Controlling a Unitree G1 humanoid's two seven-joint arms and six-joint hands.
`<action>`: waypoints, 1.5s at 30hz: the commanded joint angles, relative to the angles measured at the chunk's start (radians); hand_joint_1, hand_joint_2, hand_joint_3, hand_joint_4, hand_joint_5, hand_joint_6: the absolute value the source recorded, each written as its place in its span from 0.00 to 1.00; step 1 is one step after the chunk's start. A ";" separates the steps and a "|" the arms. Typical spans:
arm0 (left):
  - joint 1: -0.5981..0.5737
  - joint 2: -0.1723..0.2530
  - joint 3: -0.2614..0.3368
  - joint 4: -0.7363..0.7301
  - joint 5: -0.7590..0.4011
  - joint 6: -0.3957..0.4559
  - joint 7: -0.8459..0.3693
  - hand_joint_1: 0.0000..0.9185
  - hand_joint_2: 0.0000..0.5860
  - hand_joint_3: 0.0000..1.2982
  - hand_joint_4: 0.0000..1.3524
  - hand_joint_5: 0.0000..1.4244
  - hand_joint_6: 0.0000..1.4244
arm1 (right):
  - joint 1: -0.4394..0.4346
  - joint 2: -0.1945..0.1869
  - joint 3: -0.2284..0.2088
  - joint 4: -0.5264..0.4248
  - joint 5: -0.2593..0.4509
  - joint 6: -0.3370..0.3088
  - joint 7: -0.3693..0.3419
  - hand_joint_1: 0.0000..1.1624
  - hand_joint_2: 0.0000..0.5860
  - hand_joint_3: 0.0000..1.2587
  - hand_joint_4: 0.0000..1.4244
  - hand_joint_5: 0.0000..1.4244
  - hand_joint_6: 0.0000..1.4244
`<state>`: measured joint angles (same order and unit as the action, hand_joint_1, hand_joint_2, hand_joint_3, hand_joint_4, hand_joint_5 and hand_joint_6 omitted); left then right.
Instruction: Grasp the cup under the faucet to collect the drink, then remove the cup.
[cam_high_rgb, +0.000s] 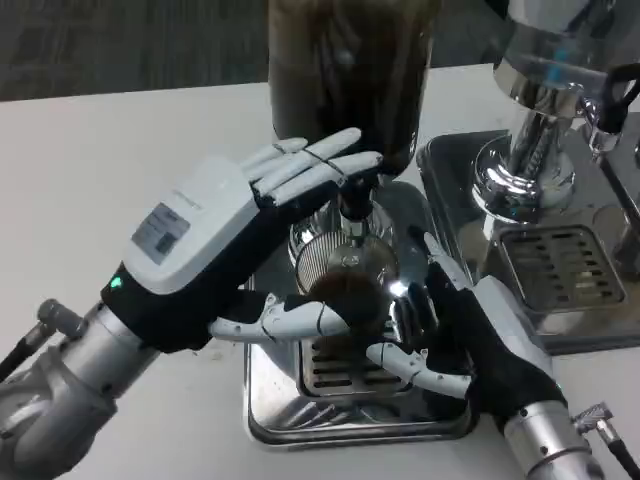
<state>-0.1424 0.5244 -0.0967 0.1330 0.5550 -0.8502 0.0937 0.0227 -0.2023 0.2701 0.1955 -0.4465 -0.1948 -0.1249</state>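
Cup (345, 275) w/ dark drink sits on drip tray (262, 412) under faucet (353, 203). Right robot hand (455, 340) open beside cup; left robot hand (245, 235) fingers spread apart, holding nothing.

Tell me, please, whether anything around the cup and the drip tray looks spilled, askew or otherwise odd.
Nothing stands out. The clear cup of dark drink stands upright on the steel drip tray below the dark dispenser's faucet, with the left hand and right hand around it. No spill shows on the tray.
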 joint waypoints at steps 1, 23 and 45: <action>0.010 -0.018 0.041 0.005 -0.021 0.008 0.039 0.00 0.32 0.19 0.09 0.22 0.16 | 0.013 0.008 -0.001 -0.005 0.011 -0.012 0.003 0.46 0.35 0.00 0.00 0.00 0.05; 0.111 -0.078 0.202 0.100 -0.397 -0.081 -0.002 0.00 0.35 0.23 0.11 0.25 0.18 | 0.043 0.029 -0.027 -0.013 0.052 -0.053 -0.006 0.47 0.36 0.00 0.00 0.00 0.05; 0.229 -0.097 0.287 0.319 -0.307 -0.033 0.039 0.00 0.36 0.22 0.07 0.20 0.10 | 0.074 0.076 -0.039 -0.013 0.152 -0.095 0.034 0.55 0.28 0.00 0.00 0.00 0.03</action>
<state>0.0770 0.4267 0.1924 0.4360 0.2515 -0.8853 0.1370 0.0924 -0.1276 0.2198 0.1936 -0.2978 -0.2811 -0.1171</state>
